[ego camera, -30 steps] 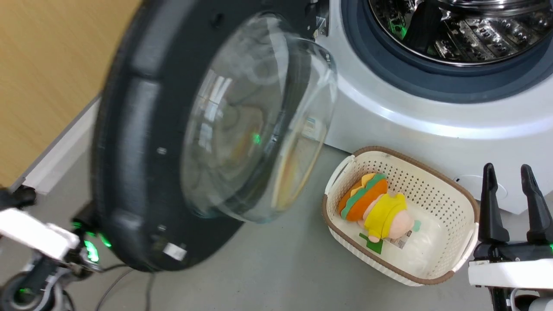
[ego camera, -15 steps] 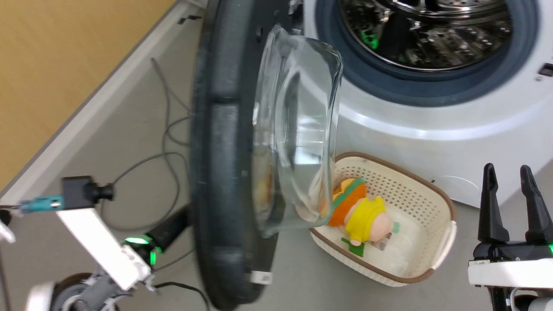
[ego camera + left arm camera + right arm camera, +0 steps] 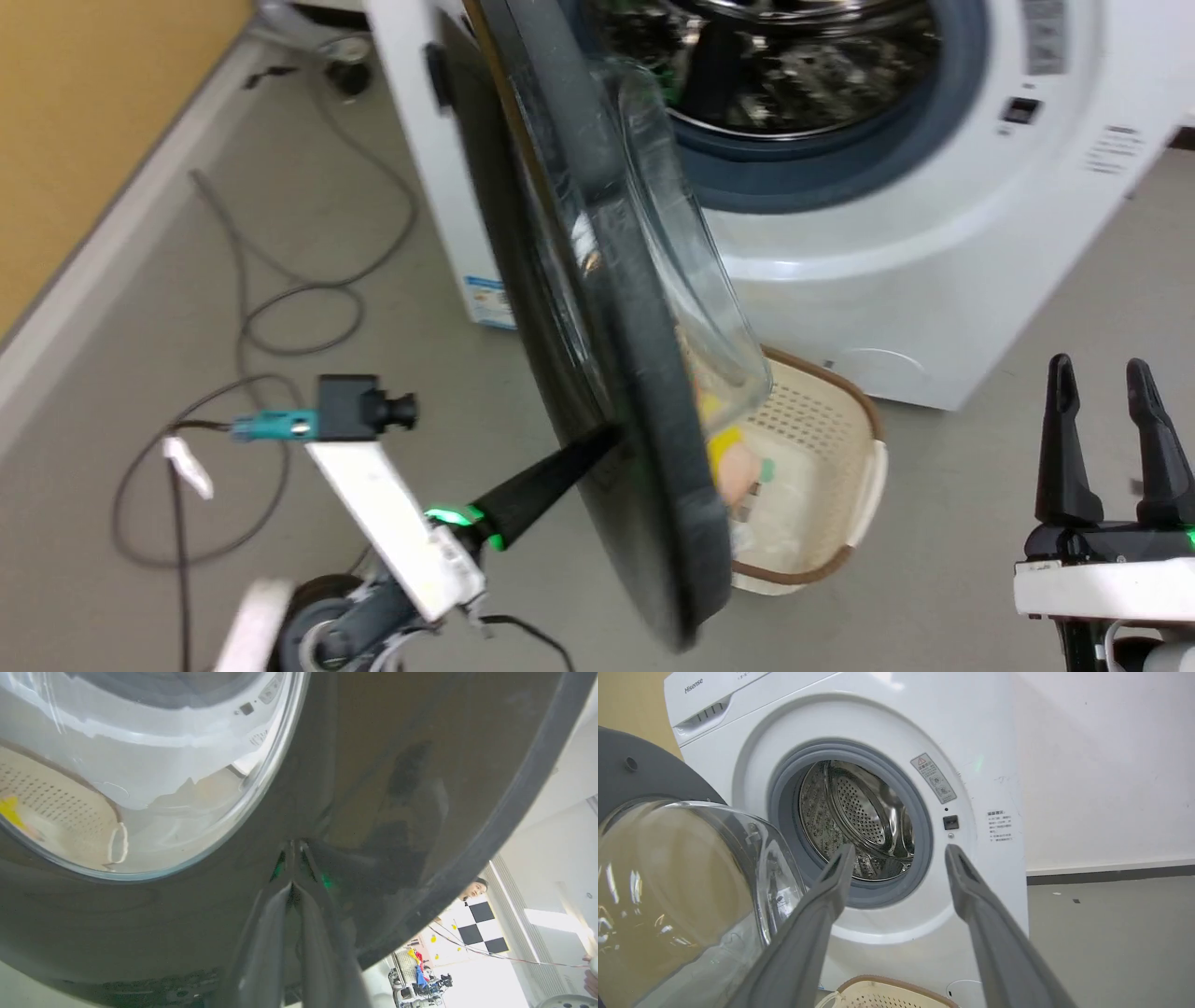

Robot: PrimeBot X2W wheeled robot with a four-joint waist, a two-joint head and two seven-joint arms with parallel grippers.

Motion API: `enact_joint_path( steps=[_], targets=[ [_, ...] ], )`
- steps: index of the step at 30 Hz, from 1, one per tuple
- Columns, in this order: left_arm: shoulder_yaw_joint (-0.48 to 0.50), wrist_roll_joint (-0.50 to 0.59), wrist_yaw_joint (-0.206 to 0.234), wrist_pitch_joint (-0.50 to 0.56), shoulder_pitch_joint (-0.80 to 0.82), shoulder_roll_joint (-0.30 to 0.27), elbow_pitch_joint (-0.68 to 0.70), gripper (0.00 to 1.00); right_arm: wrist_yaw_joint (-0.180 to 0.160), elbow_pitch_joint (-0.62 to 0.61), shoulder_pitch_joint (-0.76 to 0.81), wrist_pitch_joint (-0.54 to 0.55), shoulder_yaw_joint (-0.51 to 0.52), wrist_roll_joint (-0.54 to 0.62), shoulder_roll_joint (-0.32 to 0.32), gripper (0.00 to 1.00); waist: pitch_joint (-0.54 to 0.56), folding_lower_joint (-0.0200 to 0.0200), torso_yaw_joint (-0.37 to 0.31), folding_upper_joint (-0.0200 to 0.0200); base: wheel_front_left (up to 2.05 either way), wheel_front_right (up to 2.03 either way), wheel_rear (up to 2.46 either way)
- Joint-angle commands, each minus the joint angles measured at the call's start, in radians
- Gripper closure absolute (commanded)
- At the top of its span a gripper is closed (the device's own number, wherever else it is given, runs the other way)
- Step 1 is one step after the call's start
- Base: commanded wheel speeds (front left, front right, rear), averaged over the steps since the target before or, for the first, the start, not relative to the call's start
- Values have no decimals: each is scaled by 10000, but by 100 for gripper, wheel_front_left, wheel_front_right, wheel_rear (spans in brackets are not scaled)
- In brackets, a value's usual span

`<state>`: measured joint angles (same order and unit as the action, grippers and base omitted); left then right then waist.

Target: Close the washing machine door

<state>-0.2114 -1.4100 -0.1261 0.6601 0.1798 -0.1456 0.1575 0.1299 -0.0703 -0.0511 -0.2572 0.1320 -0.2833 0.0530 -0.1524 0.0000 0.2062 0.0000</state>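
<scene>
black fingers of the left gripper (image 3: pixel 293 885) are pinched together with nothing between them, tips planted on the glossy outer rim of the washing machine door (image 3: pixel 383 765), just beside the edge of its glass. reads as a push contact, not a grasp. right gripper (image 3: pixel 1094 366) hangs off to the side, jaws spread wide, carrying nothing, well apart from the door.

progress, my read: door is about mid-swing, near edge-on to the head camera, bowl facing the opening but not seated. hinge side lies beyond the left claw's tips. what's left is to push through the rest of the arc until the bowl sits in the grey seal (image 3: pixel 924 826) and the latch catches.

around: just past the door, on the far side from the left claw, a white perforated basket (image 3: pixel 845 439) with a plush toy (image 3: pixel 736 469) sits on the floor in front of the washing machine (image 3: pixel 840 280). it is close to the door's lower edge and i can't tell whether the rim clears it, so possible snag. steel drum (image 3: pixel 859 807) beyond that. loose cables (image 3: pixel 280 299) lie on the floor to the claw's outer side, out of the swing path. far off past the door's rim, a person (image 3: pixel 474 889) near a checkerboard (image 3: pixel 481 924).
</scene>
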Motion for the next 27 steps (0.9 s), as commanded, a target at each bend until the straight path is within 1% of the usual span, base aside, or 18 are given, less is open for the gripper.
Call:
enact_joint_path(
  steps=[1, 7, 12, 14, 15, 17, 23, 27],
  targets=[
    [-166, -18, -46, -95, 204, 56, -49, 100, 8, 19, -102, -45, 20, -86, -28, 0, 21, 0, -282, 0, 0, 0, 0],
    [-1343, 155, -46, -997, 899, 125, -871, 100, 8, 35, -124, -45, -12, -124, -28, 0, -51, 0, -862, 0, 0, 0, 0],
    [-2230, 324, -46, -1944, 1552, 131, -1534, 100, 8, 63, -202, -45, -74, -162, -28, 0, -127, 0, -1303, 0, 0, 0, 0],
    [-2582, 221, -46, -2259, 1718, 141, -1718, 100, 8, 85, -201, -45, -80, -162, -28, 0, -140, 0, -1427, 0, 0, 0, 0],
    [-3105, 193, -46, -2724, 1958, 98, -2014, 100, 8, 107, -195, -45, -97, -111, -28, 0, -160, 0, -1555, 0, 0, 0, 0],
    [-3441, 107, -46, -2982, 2072, 84, -2202, 100, 8, 133, -204, -45, -120, -95, -28, 0, -155, 0, -1643, 0, 0, 0, 0],
    [-4235, 9, -46, -3902, 2180, -278, -2490, 100, 8, 183, -150, -46, -141, -79, -28, 0, -27, 0, -1787, 0, 0, 0, 0],
    [-4601, 308, -46, -5090, 2199, -660, -2237, 100, 8, 215, -24, -46, -134, -101, -28, 0, 159, 0, -1757, 0, 0, 0, 0]
  ],
)
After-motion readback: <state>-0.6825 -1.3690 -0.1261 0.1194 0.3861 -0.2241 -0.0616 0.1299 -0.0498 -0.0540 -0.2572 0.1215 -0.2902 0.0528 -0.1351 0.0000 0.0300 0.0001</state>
